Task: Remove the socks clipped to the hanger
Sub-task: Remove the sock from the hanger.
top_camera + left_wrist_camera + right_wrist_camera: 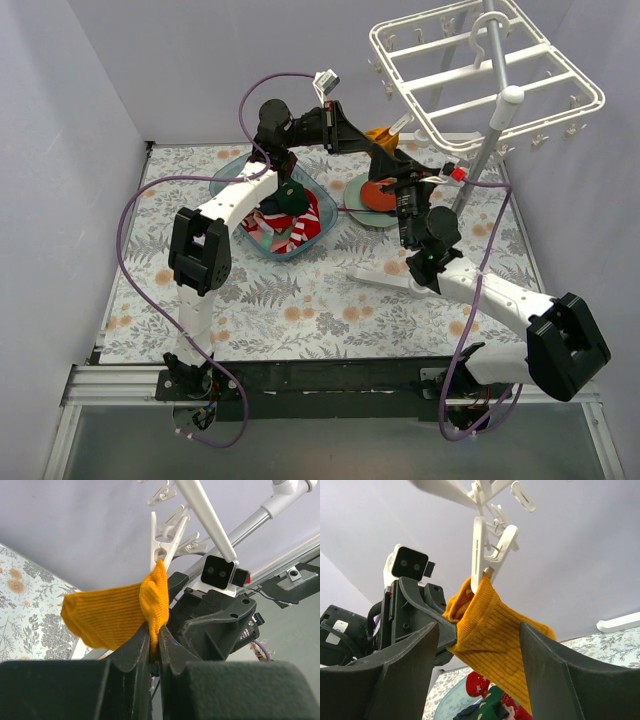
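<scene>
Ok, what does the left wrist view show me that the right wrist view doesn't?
Only the left wrist: the left jaws up close, pinched shut on the mustard-yellow ribbed fabric sock, with the silver metal stand pole behind. Only the right wrist: the right jaws open on either side of that sock, and red and green socks lying below. Both: the sock hanging from a white plastic clip, not yet released, with the left arm gripping it.

- We see a mustard-yellow, ribbed sock (495,630).
- We see a white hanger (470,61) and a white clip (479,550).
- We see a tablecloth (300,300) with grey ferns and orange flowers.
</scene>
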Controlling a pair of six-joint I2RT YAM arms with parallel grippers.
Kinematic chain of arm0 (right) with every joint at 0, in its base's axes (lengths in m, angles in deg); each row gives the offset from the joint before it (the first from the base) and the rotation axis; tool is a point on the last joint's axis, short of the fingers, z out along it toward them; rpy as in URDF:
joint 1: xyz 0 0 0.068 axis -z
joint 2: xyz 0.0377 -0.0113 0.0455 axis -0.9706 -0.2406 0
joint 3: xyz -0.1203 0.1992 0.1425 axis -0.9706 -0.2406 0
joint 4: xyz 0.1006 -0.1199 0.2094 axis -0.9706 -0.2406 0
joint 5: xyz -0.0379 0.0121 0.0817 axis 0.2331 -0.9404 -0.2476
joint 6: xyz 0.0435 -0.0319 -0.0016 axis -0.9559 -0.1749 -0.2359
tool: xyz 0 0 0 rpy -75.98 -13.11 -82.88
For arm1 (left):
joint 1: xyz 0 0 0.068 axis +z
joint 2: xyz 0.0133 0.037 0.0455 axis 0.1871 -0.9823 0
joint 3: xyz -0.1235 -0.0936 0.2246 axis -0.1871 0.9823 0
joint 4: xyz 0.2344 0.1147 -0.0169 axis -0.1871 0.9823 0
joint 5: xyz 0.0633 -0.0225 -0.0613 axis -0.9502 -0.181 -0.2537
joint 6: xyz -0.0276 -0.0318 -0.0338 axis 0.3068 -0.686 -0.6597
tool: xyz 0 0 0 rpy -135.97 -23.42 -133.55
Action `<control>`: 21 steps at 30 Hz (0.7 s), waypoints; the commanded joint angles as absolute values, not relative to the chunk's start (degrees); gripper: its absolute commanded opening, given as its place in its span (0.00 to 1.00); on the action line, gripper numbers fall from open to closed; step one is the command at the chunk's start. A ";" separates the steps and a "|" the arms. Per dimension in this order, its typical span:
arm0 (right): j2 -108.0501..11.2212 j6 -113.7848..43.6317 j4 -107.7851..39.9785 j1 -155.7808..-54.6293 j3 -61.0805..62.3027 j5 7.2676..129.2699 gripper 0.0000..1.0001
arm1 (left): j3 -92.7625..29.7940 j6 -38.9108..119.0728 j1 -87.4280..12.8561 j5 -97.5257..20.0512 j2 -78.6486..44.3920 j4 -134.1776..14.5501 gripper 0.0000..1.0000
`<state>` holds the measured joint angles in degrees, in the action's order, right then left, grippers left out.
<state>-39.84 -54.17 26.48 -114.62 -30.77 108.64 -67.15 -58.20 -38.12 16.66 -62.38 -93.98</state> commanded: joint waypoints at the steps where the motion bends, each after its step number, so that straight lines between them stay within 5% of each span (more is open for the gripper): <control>1: -40.28 -54.81 35.15 -114.31 -28.35 112.91 0.71 | -69.35 -57.59 -37.77 16.90 -60.20 -93.48 0.00; 21: -44.06 -50.59 43.77 -114.49 -25.81 122.49 0.76 | -69.62 -58.47 -37.86 16.72 -60.55 -94.18 0.00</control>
